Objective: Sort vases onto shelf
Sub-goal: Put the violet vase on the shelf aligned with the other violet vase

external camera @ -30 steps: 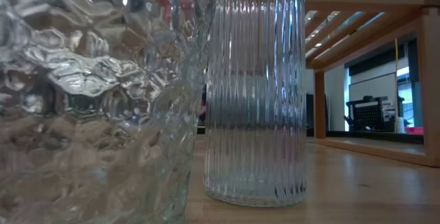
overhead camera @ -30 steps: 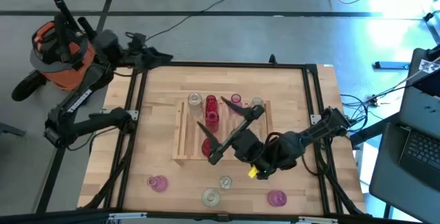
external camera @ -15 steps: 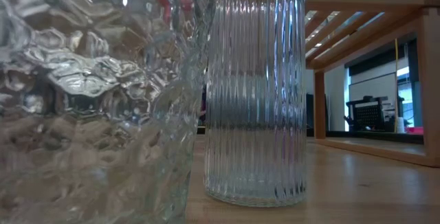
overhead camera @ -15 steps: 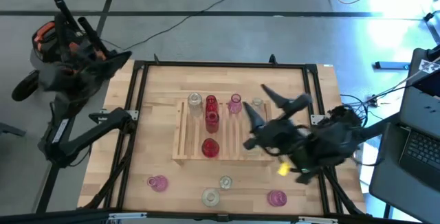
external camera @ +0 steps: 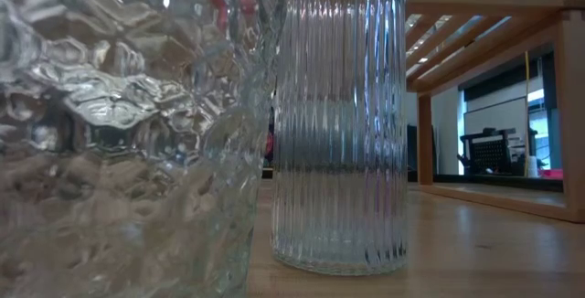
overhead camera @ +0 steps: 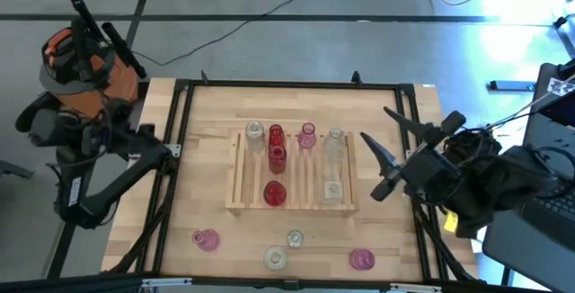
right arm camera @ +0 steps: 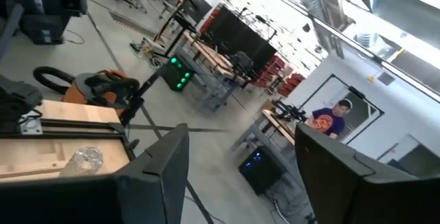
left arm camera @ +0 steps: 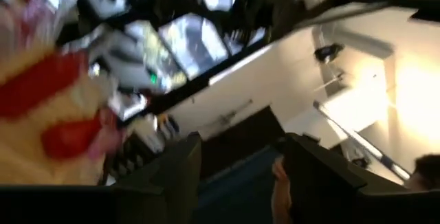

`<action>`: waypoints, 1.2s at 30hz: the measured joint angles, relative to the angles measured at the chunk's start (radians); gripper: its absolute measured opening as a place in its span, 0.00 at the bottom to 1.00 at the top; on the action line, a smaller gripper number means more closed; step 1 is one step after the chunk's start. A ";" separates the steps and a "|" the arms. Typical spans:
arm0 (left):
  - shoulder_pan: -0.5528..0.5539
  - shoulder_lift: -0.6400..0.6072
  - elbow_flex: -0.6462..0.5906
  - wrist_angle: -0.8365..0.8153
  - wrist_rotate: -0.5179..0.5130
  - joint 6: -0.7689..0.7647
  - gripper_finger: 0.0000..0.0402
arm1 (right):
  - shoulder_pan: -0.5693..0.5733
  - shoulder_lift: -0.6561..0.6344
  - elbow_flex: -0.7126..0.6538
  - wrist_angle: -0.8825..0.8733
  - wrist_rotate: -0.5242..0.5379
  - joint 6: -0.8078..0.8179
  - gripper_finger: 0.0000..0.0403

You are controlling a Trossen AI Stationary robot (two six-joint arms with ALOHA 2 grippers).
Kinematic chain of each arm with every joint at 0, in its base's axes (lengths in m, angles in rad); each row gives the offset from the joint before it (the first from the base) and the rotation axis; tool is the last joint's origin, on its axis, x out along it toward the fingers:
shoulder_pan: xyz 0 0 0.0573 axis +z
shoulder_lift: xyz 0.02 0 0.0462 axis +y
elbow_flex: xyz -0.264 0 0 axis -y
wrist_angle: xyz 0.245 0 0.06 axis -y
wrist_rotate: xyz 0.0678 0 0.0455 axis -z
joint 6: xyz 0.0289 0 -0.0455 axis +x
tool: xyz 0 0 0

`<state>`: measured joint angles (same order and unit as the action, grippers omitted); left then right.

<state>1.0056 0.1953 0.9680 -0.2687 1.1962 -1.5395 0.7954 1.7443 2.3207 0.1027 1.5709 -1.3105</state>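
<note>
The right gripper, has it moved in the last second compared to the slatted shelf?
Yes. In the high view the right gripper, open, was over the shelf among the vases a second ago; it now sits off the shelf's right edge, toward the table's right side.

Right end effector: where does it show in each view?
High: right end effector open, above the table, right side.
Low: absent.
Left wrist: not visible.
Right wrist: right end effector along the bottom.
Shared landmark: orange vacuum, high and right wrist views.

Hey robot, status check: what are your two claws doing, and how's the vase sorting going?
Right gripper open, empty, at table's right edge. Left gripper off table, left side. Six vases on shelf; four vases on tabletop in front. Nothing blocking.
</note>
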 joint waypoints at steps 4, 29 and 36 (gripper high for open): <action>0.053 -0.072 0.000 -0.102 0.072 -0.030 0.50 | -0.004 0.000 -0.001 -0.003 0.000 0.000 0.52; 0.235 0.117 0.073 0.063 0.073 0.079 0.50 | -0.014 -0.003 -0.042 -0.009 0.000 -0.003 0.52; -0.109 0.278 0.194 0.065 0.004 0.147 0.50 | 0.047 -0.005 -0.041 -0.008 -0.001 -0.003 0.52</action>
<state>0.8964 0.4732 1.1616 -0.2040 1.2005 -1.3926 0.8420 1.7390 2.2795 0.0942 1.5701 -1.3140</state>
